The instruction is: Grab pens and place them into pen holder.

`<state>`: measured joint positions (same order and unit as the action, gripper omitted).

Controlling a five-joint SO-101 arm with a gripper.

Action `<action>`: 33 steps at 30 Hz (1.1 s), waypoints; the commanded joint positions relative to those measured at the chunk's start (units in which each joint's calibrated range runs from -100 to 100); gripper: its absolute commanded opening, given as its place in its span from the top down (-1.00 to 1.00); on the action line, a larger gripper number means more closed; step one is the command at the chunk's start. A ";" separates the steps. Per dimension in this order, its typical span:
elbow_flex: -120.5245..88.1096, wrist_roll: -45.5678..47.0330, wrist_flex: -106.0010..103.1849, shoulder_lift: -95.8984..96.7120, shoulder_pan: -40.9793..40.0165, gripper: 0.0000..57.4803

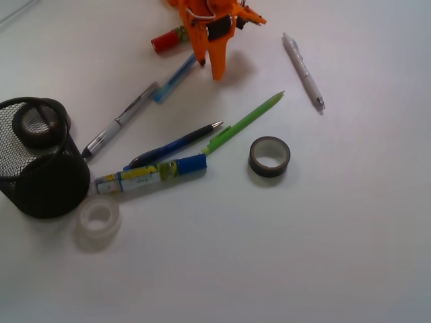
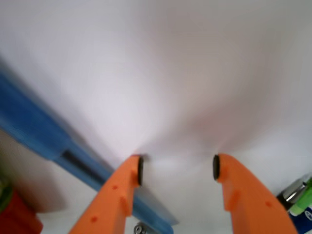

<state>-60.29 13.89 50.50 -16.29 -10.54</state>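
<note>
the light blue pen [image 1: 176, 77] lies on the white table [image 1: 350, 222] at the top of the spread, well apart from the black mesh pen holder [image 1: 42, 168] at left. the orange gripper [image 1: 210, 67] points down beside it, jaws parted and empty. the wrist view shows the pen [image 2: 44, 131] passing under one fingertip [image 2: 127, 176].

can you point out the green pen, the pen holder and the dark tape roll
green pen [image 1: 246, 123], front view, middle of its barrel
pen holder [image 1: 50, 185], front view, mesh side wall
dark tape roll [image 1: 270, 167], front view, near edge of its outer band
</note>
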 commanded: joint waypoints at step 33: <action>2.68 2.49 -0.72 4.26 10.21 0.41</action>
<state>-59.48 16.19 48.77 -15.51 -0.33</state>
